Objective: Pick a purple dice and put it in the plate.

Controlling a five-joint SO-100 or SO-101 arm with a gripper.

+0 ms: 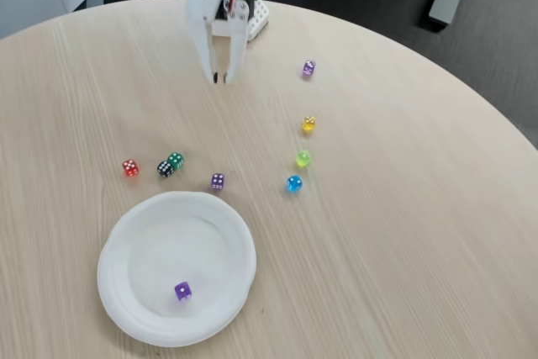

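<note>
A tiny translucent deep-violet cube with white pips, the purple dice (182, 291), lies inside the large round white disposable plate (126, 241), toward its near rim. The plate sits close to the near edge of the round pale wood-grain desk (403, 241). The white two-finger gripper (220, 78) hangs over the far part of the desk, its jaws slightly apart and holding nothing. Two paler lilac dice (218, 181) (308, 68) lie on the desk, one just beyond the plate's far rim.
</note>
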